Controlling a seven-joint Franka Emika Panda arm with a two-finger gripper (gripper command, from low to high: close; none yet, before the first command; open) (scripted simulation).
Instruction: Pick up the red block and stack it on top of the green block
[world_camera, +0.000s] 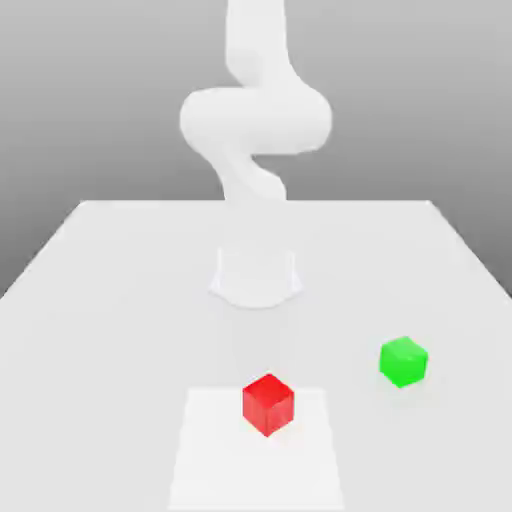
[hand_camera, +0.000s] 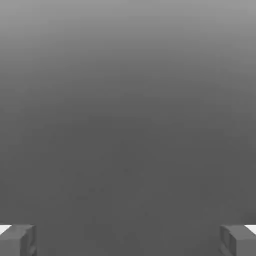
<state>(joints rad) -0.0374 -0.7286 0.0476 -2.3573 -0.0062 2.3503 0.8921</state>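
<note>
— Between the gripper (hand_camera: 128, 240) fingertips (hand_camera: 17, 240), what do you see?
— Nothing; they are spread wide, holding and touching nothing.
— And the cubes?
— Both glossy and plain, no writing. On the white table (world_camera: 120, 300), well away from the fingers, the red block (world_camera: 268, 404) sits near the green block (world_camera: 403, 361), apart.

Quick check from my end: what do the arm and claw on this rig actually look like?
The arm is plain glossy white, made of thick rounded segments, rising from a round white base on the table. No cables or markings are visible. In the hand view, the claw has two blocky grey fingertips with white parts at their outer edges.
</note>
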